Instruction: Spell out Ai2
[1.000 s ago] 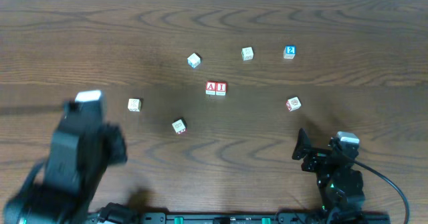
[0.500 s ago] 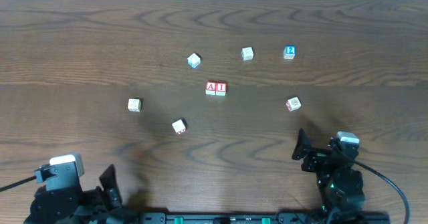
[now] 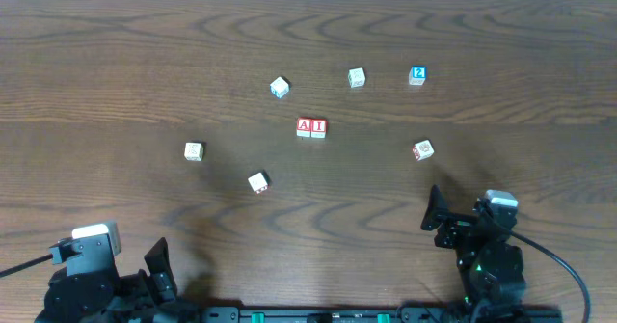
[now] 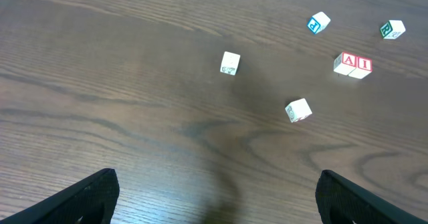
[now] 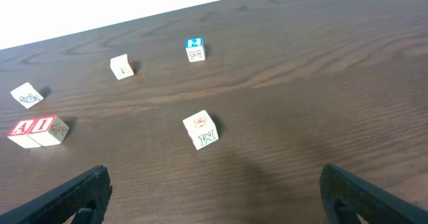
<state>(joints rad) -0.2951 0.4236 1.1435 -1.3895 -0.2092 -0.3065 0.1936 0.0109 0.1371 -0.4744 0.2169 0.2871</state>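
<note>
Two red blocks, A (image 3: 305,126) and I (image 3: 319,127), stand side by side touching at the table's middle; they also show as a pair (image 4: 353,64) in the left wrist view and at the left edge (image 5: 33,130) of the right wrist view. The blue 2 block (image 3: 416,74) sits apart at the back right, also seen as the blue-topped block (image 5: 194,49). My left gripper (image 4: 217,190) is open over bare wood at the front left. My right gripper (image 5: 214,184) is open at the front right, holding nothing.
Other letter blocks lie scattered: one (image 3: 280,88) back of centre, one (image 3: 357,77) beside the 2, one with red print (image 3: 422,149) ahead of the right arm (image 3: 487,241), and two on the left (image 3: 194,150), (image 3: 257,182). The left arm (image 3: 92,275) sits at the front edge.
The left arm dropped from a raised, blurred pose over the left of the table to the front-left edge, and its gripper went from shut to open. The right arm and blocks stayed put.
</note>
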